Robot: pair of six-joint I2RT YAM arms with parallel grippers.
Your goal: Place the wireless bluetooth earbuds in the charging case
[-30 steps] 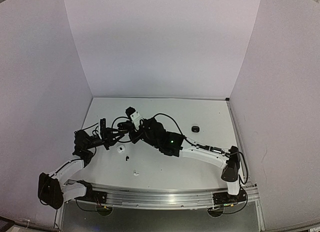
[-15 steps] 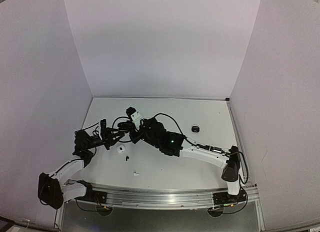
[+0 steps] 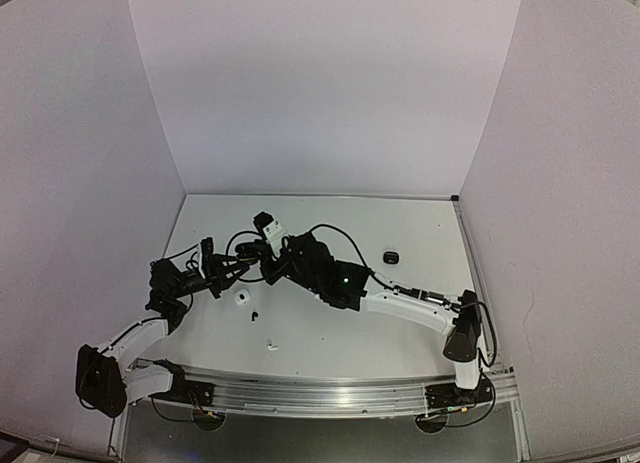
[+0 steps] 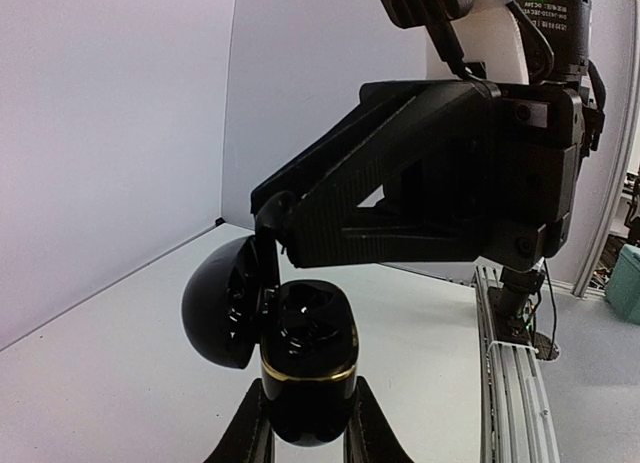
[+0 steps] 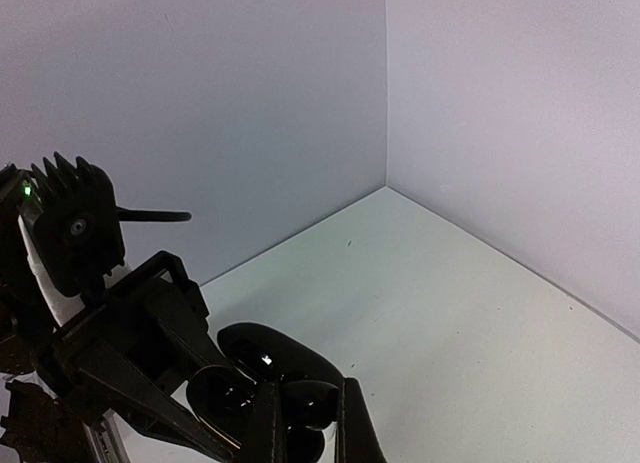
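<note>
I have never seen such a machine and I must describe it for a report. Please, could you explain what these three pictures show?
It is two robot arms bolted to a white table. One picture looks down from above; the other two come from cameras on each arm's wrist. The left claw is shut on an open black charging case. The right claw is shut, its tip just above that case; whether it pinches an earbud is unclear. On the table lie a white case, a black earbud, a white earbud and another black case.
</note>
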